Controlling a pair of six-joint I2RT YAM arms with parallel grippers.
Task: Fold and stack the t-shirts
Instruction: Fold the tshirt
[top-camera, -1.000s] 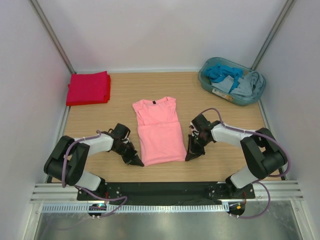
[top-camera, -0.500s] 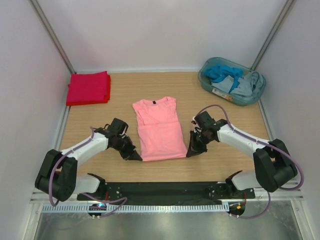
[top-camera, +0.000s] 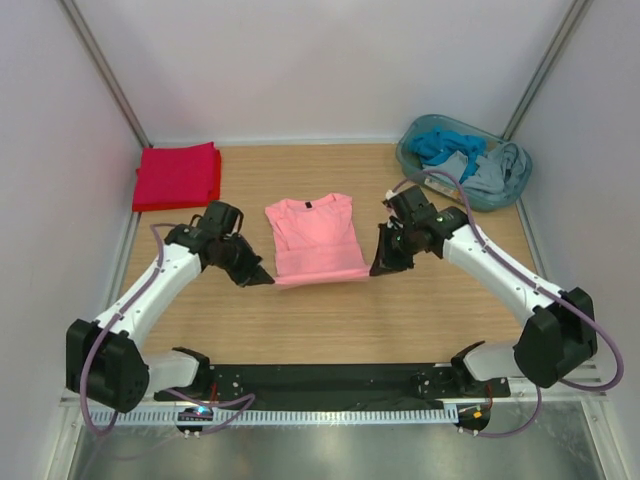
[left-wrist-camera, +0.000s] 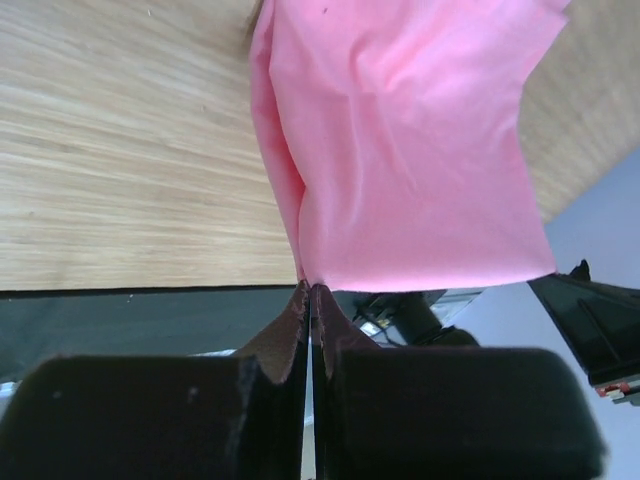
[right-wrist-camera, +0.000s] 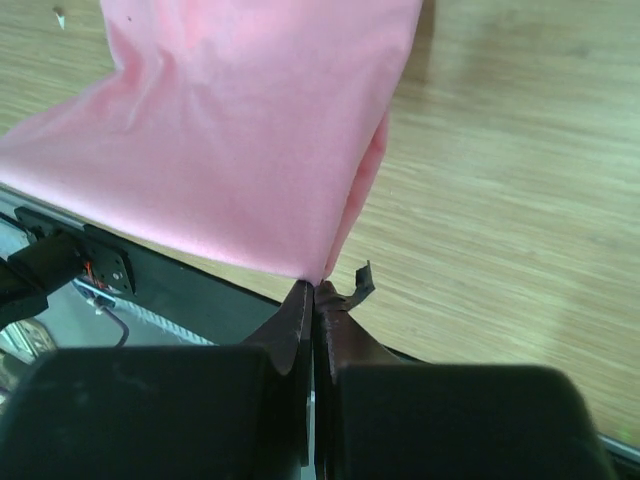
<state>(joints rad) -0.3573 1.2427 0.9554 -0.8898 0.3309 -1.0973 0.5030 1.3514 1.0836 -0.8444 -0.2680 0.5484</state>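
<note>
The salmon-pink t-shirt (top-camera: 312, 235) lies mid-table, neck label toward the back, with its near hem lifted off the wood. My left gripper (top-camera: 268, 281) is shut on the hem's left corner, and my right gripper (top-camera: 375, 270) is shut on the right corner. In the left wrist view the pink cloth (left-wrist-camera: 400, 150) hangs from the pinched tips of the left gripper (left-wrist-camera: 310, 290). The right wrist view shows the same cloth (right-wrist-camera: 250, 130) caught in the right gripper (right-wrist-camera: 315, 287). A folded bright red t-shirt (top-camera: 177, 176) rests at the back left.
A teal basket (top-camera: 412, 164) holding blue and grey clothes stands at the back right corner. White walls close in the table on three sides. The black mounting rail (top-camera: 320, 382) runs along the near edge.
Both grippers have risen and moved toward the back, carrying the pink shirt's near hem with them. The shirt's visible length has shortened as its lower half lifts over.
</note>
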